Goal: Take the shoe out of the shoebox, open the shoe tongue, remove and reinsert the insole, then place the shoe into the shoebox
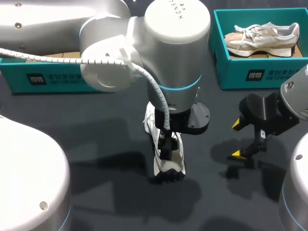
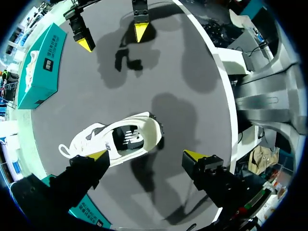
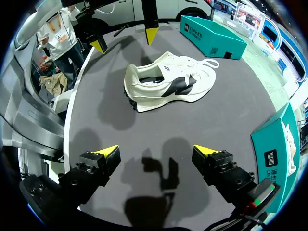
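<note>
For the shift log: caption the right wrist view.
White shoe on the dark table ahead of the right arm's open jaws, left arm's jaws beyond it.

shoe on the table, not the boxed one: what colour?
The shoe is white with a black side patch; it shows best in the right wrist view.

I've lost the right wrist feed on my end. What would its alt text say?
A white shoe stands on the dark table ahead of the right gripper, whose fingers are open and empty. Beyond the shoe hangs the left gripper, yellow tips spread, and a teal shoebox sits farther back.
</note>
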Tool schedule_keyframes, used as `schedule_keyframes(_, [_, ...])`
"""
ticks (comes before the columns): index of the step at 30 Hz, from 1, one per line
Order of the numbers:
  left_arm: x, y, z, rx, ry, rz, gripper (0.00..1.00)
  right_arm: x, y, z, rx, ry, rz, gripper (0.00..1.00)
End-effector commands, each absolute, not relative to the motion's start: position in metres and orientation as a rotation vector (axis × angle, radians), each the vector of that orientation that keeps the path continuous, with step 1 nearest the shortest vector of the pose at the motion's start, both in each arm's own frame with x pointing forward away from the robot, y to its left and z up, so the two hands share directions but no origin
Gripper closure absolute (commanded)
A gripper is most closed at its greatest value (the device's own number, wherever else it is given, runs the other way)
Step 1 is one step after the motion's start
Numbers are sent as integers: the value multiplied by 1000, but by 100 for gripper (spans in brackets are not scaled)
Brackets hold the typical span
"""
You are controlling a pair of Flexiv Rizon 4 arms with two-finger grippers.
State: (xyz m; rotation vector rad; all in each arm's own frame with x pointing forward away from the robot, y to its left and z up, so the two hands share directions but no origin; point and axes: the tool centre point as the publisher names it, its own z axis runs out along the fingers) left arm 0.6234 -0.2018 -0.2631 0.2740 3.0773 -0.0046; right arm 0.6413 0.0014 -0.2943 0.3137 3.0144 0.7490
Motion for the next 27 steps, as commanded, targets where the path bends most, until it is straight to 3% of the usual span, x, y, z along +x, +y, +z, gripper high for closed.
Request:
schedule_keyframes(1, [622, -207, -288, 242, 3092, -30, 0, 640, 2, -295, 315, 3012, 745, 0])
schedule_keyframes(27, [600, -218, -350, -51, 3141, -48, 0, 640, 2, -295, 315, 3012, 745, 0])
